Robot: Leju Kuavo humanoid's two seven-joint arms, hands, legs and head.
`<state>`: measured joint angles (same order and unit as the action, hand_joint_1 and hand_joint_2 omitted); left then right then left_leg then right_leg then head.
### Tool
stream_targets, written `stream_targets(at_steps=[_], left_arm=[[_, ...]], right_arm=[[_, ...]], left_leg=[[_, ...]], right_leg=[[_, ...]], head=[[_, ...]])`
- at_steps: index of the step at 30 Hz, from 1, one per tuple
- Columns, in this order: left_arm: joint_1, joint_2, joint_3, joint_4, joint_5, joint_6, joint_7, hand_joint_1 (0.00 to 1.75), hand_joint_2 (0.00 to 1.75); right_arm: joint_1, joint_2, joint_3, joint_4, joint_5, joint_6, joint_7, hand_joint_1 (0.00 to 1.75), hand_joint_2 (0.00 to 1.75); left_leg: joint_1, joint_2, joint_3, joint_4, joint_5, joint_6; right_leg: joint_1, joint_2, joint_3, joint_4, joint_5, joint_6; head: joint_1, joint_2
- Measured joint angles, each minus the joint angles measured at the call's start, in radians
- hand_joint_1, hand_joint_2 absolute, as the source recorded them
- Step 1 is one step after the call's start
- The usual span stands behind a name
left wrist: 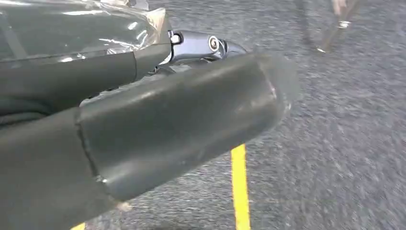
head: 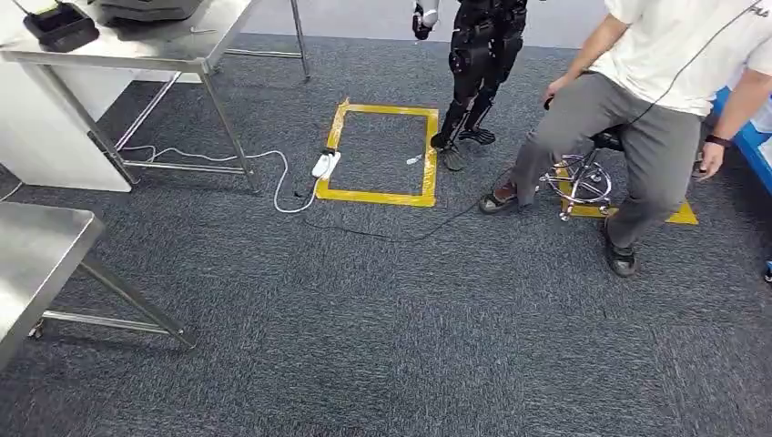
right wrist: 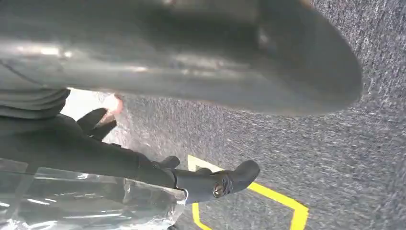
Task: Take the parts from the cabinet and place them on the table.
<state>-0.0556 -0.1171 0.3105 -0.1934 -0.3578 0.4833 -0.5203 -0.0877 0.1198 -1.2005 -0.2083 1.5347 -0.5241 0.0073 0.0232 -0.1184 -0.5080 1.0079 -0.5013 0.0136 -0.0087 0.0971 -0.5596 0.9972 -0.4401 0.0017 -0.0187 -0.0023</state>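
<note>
My left hand (left wrist: 182, 120) hangs over grey carpet, its thick thumb and darker fingers (left wrist: 201, 45) stretched out with nothing between them. In the same way my right hand (right wrist: 191, 62) hangs above the carpet, fingers (right wrist: 206, 182) extended and holding nothing. Crinkled clear plastic (left wrist: 72, 28) lies beside the left fingers, and more clear plastic (right wrist: 72, 201) beside the right ones; I cannot tell what it covers. A steel table (head: 36, 255) stands close on the left of the head view.
A second steel table (head: 164, 41) at the back left carries a black case (head: 60, 25). A yellow tape square (head: 382, 196) marks the carpet, with a white power strip (head: 325, 165) and cables beside it. Another dark robot (head: 473, 73) stands at its right edge. A person (head: 637, 118) sits on a stool at the right.
</note>
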Motion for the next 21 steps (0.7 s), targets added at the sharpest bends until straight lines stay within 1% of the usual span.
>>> stream_targets(at_steps=[1,2,3,4,5,6,7,8,9,10,11,12,13,14,15,16,17,18,19,20,21], left_arm=[[0.000,0.000,0.000,0.000,0.000,0.000,0.000,0.00,0.00],[-0.001,0.001,0.000,0.000,0.000,0.000,-0.001,0.00,0.00],[-0.001,0.001,0.001,0.000,0.000,0.000,-0.001,0.00,0.00],[-0.002,0.001,0.002,0.000,0.000,0.000,-0.002,0.00,0.00],[-0.004,-0.001,0.002,0.000,0.000,0.000,-0.003,0.00,0.00],[-0.003,0.000,0.004,0.000,0.000,0.001,-0.004,0.00,0.00],[-0.003,0.002,0.006,0.000,0.000,0.002,-0.004,0.00,0.00],[-0.001,0.002,0.007,0.000,0.000,0.001,-0.004,0.00,0.00],[0.000,0.002,0.008,0.000,0.000,0.001,-0.004,0.00,0.00],[0.000,0.002,0.009,0.000,0.000,0.001,-0.004,0.00,0.00],[-0.001,0.002,0.011,0.000,0.000,0.001,-0.004,0.00,0.00],[-0.001,0.002,0.013,0.000,0.000,0.001,-0.004,0.00,0.00],[-0.001,0.002,0.014,0.000,0.001,0.001,-0.004,0.00,0.00],[-0.001,0.002,0.014,0.000,0.002,0.001,-0.004,0.00,0.00],[-0.001,0.003,0.015,0.000,0.002,0.002,-0.005,0.00,0.00],[0.001,0.003,0.016,0.000,0.003,0.003,-0.005,0.00,0.00],[0.000,0.003,0.018,0.000,0.004,0.003,-0.005,0.00,0.00],[-0.003,0.003,0.019,0.000,0.005,0.003,-0.005,0.00,0.00],[-0.007,0.001,0.021,-0.001,0.005,0.003,-0.005,0.00,0.00],[-0.007,0.000,0.022,-0.001,0.005,0.003,-0.006,0.00,0.00],[-0.009,0.001,0.024,-0.001,0.005,0.003,-0.007,0.00,0.00]], right_arm=[[-0.004,0.000,0.001,0.000,0.000,0.000,0.000,0.00,0.00],[-0.003,0.002,0.002,0.000,0.002,0.000,0.000,0.00,0.00],[-0.001,0.002,0.002,0.000,0.003,0.000,-0.001,0.00,0.00],[0.002,0.002,0.002,0.000,0.004,0.000,-0.002,0.00,0.00],[0.002,0.000,0.002,0.000,0.004,0.000,-0.002,0.00,0.00],[0.003,0.000,0.003,0.000,0.005,0.000,-0.003,0.00,0.00],[0.000,0.002,0.003,0.000,0.006,0.000,-0.003,0.00,0.00],[-0.002,0.002,0.004,0.001,0.006,0.000,-0.003,0.00,0.00],[-0.002,0.002,0.005,0.001,0.007,0.000,-0.004,0.00,0.00],[-0.002,0.002,0.005,0.001,0.008,0.000,-0.005,0.00,0.00],[0.001,0.002,0.007,0.001,0.011,0.000,-0.006,0.00,0.00],[0.003,0.002,0.008,0.001,0.011,0.001,-0.006,0.00,0.00],[0.003,0.001,0.009,0.001,0.013,0.001,-0.006,0.00,0.00],[0.002,0.000,0.010,0.001,0.014,0.001,-0.008,0.00,0.00],[-0.001,0.000,0.012,0.001,0.016,0.001,-0.009,0.00,0.00],[-0.006,0.000,0.013,0.001,0.018,0.002,-0.009,0.00,0.00],[-0.006,0.000,0.013,0.001,0.019,0.002,-0.010,0.00,0.00],[-0.003,0.000,0.014,0.001,0.021,0.002,-0.010,0.00,0.00],[0.000,-0.002,0.014,0.001,0.021,0.002,-0.010,0.00,0.00],[-0.001,-0.003,0.014,0.001,0.021,0.002,-0.009,0.00,0.00],[0.001,-0.002,0.015,0.001,0.021,0.002,-0.009,0.00,0.00]], left_leg=[[0.002,0.011,0.001,-0.011,-0.005,-0.005],[-0.004,0.023,-0.002,-0.007,-0.005,-0.004],[-0.010,0.034,-0.002,-0.006,-0.005,0.004],[-0.013,0.046,-0.001,-0.012,0.002,0.013],[-0.001,0.067,0.003,-0.031,0.016,0.027],[-0.007,0.079,0.005,-0.039,0.019,0.031],[-0.009,0.097,0.004,-0.039,0.022,0.036],[-0.011,0.116,0.002,-0.038,0.022,0.036],[-0.014,0.131,0.001,-0.038,0.022,0.036],[-0.014,0.143,-0.001,-0.038,0.022,0.036],[-0.015,0.165,-0.002,-0.038,0.022,0.036],[-0.015,0.177,-0.002,-0.037,0.021,0.035],[-0.014,0.190,0.000,-0.037,0.020,0.033],[-0.014,0.201,0.003,-0.035,0.017,0.028],[-0.020,0.210,0.004,-0.032,0.013,0.022],[-0.025,0.223,0.004,-0.024,0.004,0.010],[-0.025,0.231,0.008,-0.024,0.004,0.007],[-0.022,0.243,0.011,-0.025,0.003,0.004],[-0.019,0.254,0.015,-0.028,0.003,-0.003],[-0.013,0.249,0.014,-0.022,-0.006,-0.014],[-0.010,0.195,0.006,0.008,-0.031,-0.018]], right_leg=[[0.001,0.011,-0.009,0.002,0.002,0.002],[-0.003,0.021,-0.017,0.001,0.007,0.011],[-0.005,0.035,-0.022,-0.003,0.013,0.020],[-0.007,0.047,-0.033,-0.008,0.018,0.028],[-0.004,0.027,-0.037,0.010,0.012,0.029],[0.001,-0.031,-0.059,0.045,-0.014,0.024],[0.000,-0.060,-0.095,0.112,-0.051,0.019],[-0.001,-0.074,-0.136,0.197,-0.088,0.017],[-0.003,-0.078,-0.163,0.258,-0.112,0.018],[-0.005,-0.081,-0.183,0.306,-0.125,0.022],[-0.009,-0.086,-0.179,0.312,-0.119,0.034],[-0.012,-0.090,-0.147,0.261,-0.099,0.044],[-0.015,-0.101,-0.093,0.170,-0.068,0.054],[-0.020,-0.131,-0.033,0.068,-0.040,0.061],[-0.019,-0.188,0.008,0.006,-0.032,0.058],[-0.005,-0.184,0.010,-0.003,-0.022,0.047],[-0.008,-0.170,0.007,-0.001,-0.021,0.041],[-0.004,-0.160,0.004,0.000,-0.021,0.037],[0.001,-0.148,-0.007,-0.001,-0.021,0.029],[-0.020,-0.136,0.008,-0.009,-0.014,0.016],[-0.018,-0.125,0.007,-0.009,-0.011,0.009]], head=[[0.002,0.000],[0.002,0.000],[-0.001,0.000],[0.001,0.000],[0.002,0.000],[0.003,0.000],[0.008,0.000],[0.008,0.000],[0.007,0.000],[0.008,0.000],[0.008,0.000],[0.008,0.000],[0.008,0.000],[0.008,0.000],[0.009,0.000],[0.009,0.000],[0.003,0.000],[0.001,0.000],[0.002,0.000],[0.002,0.000],[-0.003,0.000]])
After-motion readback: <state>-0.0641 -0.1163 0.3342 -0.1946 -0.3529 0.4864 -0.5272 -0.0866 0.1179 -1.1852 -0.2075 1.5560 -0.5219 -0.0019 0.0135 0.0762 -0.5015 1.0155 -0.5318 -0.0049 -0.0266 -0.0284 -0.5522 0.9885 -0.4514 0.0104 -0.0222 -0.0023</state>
